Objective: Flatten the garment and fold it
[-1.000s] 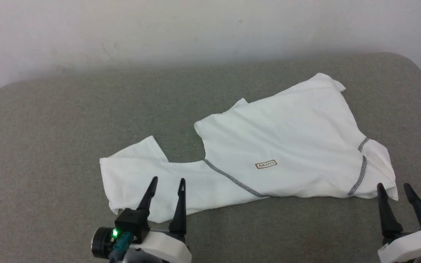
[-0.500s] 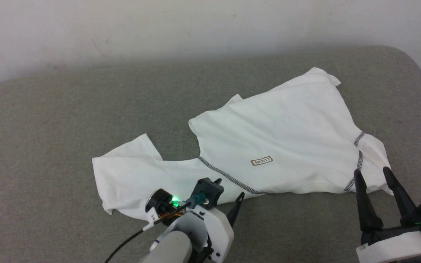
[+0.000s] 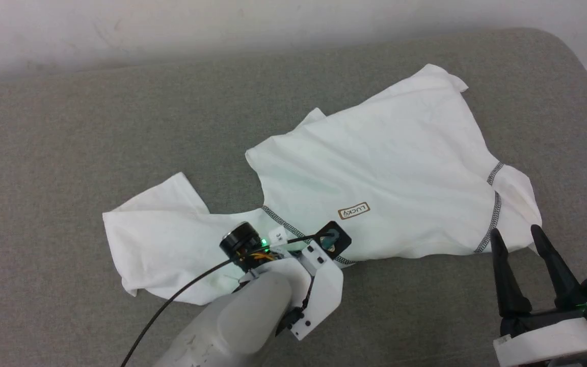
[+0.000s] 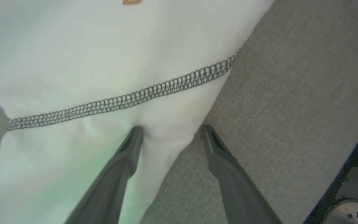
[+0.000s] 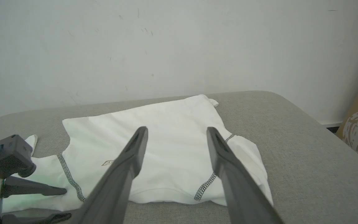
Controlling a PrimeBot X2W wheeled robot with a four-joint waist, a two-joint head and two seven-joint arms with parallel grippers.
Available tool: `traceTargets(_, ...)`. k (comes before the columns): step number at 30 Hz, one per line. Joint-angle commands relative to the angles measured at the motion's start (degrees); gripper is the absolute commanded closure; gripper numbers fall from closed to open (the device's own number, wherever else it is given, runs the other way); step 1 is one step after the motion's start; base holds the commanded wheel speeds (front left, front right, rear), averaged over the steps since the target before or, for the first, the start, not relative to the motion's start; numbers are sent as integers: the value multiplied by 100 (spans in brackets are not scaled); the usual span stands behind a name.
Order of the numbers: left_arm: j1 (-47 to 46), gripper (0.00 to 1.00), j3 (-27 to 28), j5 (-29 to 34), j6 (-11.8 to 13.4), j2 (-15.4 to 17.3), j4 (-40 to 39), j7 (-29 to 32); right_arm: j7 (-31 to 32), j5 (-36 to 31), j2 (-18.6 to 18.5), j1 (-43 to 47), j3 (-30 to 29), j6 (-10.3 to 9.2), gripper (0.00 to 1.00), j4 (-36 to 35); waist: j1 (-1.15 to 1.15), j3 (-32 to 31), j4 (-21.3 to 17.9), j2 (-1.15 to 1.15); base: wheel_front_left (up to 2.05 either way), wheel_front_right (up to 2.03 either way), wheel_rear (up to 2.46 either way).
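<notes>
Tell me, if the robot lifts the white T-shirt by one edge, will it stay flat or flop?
It would probably flop: the T-shirt lies in soft wrinkles, thin and limp. It looks light, so the edge inside the open left gripper should lift easily. Pushed, it would likely bunch up on the grey padded surface.

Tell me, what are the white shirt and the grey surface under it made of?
The shirt looks like thin, soft, matte fabric: it drapes in shallow creases, with grey looped stitching on its seams. The grey surface seems covered in woven, heathered cloth; fine weave shows up close. Exact fibres cannot be told.
</notes>
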Motion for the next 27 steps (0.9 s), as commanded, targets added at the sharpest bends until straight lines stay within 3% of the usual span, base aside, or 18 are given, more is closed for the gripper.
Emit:
traceTargets(1,66,15,-145,-28,-39,97,272,296,8,28,13,-61,-6,-11,0,-8,0,82,-55,1,0,0,0)
traceTargets(2,35,51,-271,-111,-56,97,331,497,7,31,14,-68,-4,-11,0,-4,0,99,-59,1,0,0,0)
traceTargets(3,1,70,-389,-193,-66,97,351,635,5,39,16,-75,-1,-11,0,-1,0,113,-63,1,0,0,0)
traceTargets(4,-11,100,-516,-303,-70,97,364,754,9,49,18,-83,9,-11,0,8,0,124,-71,1,0,0,0)
traceTargets(7,-37,100,-692,-731,-74,108,340,850,29,103,18,-116,52,-11,0,65,0,131,-95,1,0,0,0)
traceTargets(10,-37,100,-485,-950,-13,181,237,392,49,160,-1,-114,46,-11,0,156,0,102,-86,1,0,0,0)
traceTargets(19,517,100,309,-1331,815,548,-666,-1098,544,362,-189,-51,-108,-11,0,488,0,-120,121,1,0,0,0)
traceTargets(23,788,100,503,-1382,1078,785,-1217,-1389,1065,455,-412,-121,-34,-11,0,668,0,-176,219,1,0,0,0)
traceTargets(27,1058,100,682,-1466,1292,1035,-1744,-1426,1831,597,-892,-406,413,-11,0,870,0,-173,229,1,0,0,0)
